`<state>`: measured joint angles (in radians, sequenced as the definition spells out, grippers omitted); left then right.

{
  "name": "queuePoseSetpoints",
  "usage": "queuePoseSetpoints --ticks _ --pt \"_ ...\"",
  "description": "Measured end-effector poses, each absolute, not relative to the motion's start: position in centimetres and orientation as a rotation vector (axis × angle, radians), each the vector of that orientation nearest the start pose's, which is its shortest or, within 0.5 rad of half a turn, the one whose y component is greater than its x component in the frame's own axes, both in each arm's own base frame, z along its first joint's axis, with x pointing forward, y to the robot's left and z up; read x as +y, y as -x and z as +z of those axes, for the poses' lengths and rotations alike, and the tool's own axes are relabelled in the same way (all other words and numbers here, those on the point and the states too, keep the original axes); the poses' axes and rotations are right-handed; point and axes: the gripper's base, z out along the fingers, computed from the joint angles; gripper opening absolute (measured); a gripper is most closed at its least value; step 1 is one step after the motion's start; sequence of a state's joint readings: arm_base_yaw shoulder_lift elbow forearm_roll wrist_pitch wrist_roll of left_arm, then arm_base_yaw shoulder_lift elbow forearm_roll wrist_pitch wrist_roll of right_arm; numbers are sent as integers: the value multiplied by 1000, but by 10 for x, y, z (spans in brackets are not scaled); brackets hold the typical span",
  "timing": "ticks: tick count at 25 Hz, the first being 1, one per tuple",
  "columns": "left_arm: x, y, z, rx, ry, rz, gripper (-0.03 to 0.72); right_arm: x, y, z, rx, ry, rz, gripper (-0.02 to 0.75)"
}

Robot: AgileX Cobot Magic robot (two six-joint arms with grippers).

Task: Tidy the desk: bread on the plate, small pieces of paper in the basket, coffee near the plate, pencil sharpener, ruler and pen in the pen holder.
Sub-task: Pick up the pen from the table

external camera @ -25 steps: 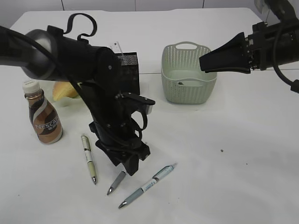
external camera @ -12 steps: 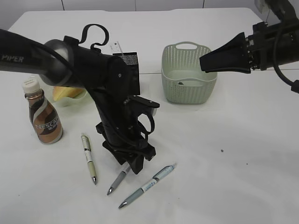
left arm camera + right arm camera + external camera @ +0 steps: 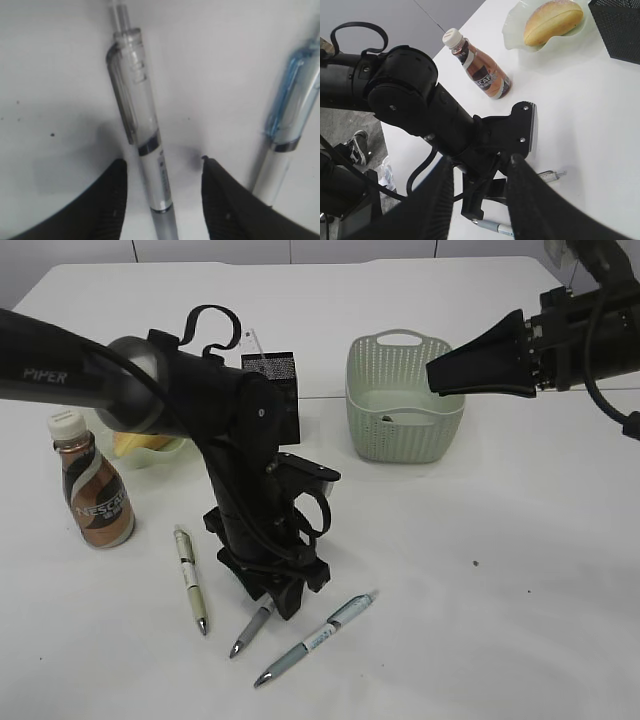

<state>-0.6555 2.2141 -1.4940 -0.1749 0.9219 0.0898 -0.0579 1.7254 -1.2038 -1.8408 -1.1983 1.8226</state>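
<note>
The left gripper [image 3: 283, 602] is lowered onto the desk [image 3: 520, 570] with its jaws standing moderately apart and astride the middle pen [image 3: 142, 145], a clear-barrelled one with a grey clip; in the left wrist view the barrel is seen lying between the two fingertips [image 3: 112, 200], nearer to the left-hand one, and no contact with either can be made out, so nothing is held yet. Two other pens are left on the desk: a blue-tinted pen [image 3: 318, 637] just beside on one side and a white pen [image 3: 190, 579] further off on the other. The step in hand is judged to be the pickup of the middle pen for the pen holder [image 3: 283, 390], which stands behind the left arm, largely hidden by it. For a clean grasp, the jaws would best be centred over the barrel before closing, so that the pen is not rolled or pushed sideways towards the blue-tinted pen, and the pads kept close to the desk so that the thin barrel is caught squarely. The right gripper [image 3: 432, 377] is held above the basket [image 3: 400, 430], its jaws part-open and empty. The bread [image 3: 552, 20] is already lying on the plate [image 3: 512, 30], and the coffee [image 3: 90, 495] stands just beside it.
</note>
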Motion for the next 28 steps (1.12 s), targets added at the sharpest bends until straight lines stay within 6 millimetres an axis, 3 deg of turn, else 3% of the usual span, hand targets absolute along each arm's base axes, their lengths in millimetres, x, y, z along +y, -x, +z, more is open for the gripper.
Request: queuePoseSetpoints --ticks 3,10,21,28 --pt "-265 -324 105 3000 -995 -216 333 62 -343 276 2042 723 1163 265" --pt "-263 -323 103 3013 -1013 -194 87 62 -343 276 2042 723 1163 265" --pt "-261 -320 108 3040 -1025 -186 65 62 -343 276 2041 725 1162 265" --pt "-261 -318 154 2963 -972 -255 64 62 -343 276 2041 725 1162 265"
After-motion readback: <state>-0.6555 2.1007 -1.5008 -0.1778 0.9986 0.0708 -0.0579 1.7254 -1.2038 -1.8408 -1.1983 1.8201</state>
